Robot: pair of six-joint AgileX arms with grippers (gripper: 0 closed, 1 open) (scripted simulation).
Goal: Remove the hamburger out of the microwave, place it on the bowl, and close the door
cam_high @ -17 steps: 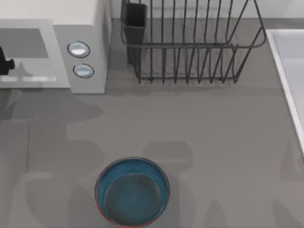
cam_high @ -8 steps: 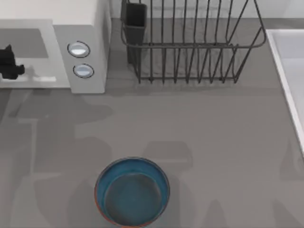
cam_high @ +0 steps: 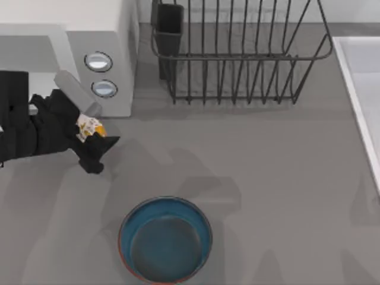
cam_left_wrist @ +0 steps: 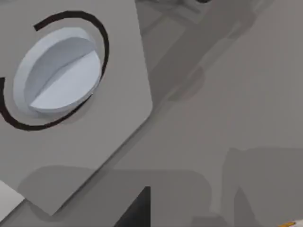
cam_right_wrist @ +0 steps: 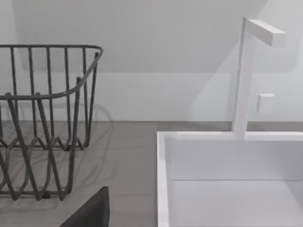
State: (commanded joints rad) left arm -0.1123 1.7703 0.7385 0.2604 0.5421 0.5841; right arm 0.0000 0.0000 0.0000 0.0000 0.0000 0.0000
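Note:
My left gripper (cam_high: 97, 141) is shut on the hamburger (cam_high: 89, 126), a small white lump with orange patches. It hangs over the table just in front of the microwave's (cam_high: 110, 35) button panel. One round button (cam_left_wrist: 59, 71) looms large in the left wrist view, beside a dark fingertip (cam_left_wrist: 137, 212). The microwave's grey cavity (cam_high: 29, 53) stands open toward the front; the door is out of view. The bowl (cam_high: 165, 239), blue inside with a reddish-brown rim, sits near the table's front, to the right of the gripper and nearer the front edge. A dark fingertip (cam_right_wrist: 92, 213) of my right arm shows in the right wrist view.
A black wire dish rack (cam_high: 237, 56) with a dark cup holder (cam_high: 169, 27) stands at the back, right of the microwave. A white sink (cam_high: 363, 89) with a white faucet (cam_right_wrist: 246, 75) runs along the right edge. Bare grey table lies between the rack and the bowl.
My left arm has drawn out of the microwave's cavity toward the front and right, carrying the hamburger with it. The bowl has not moved.

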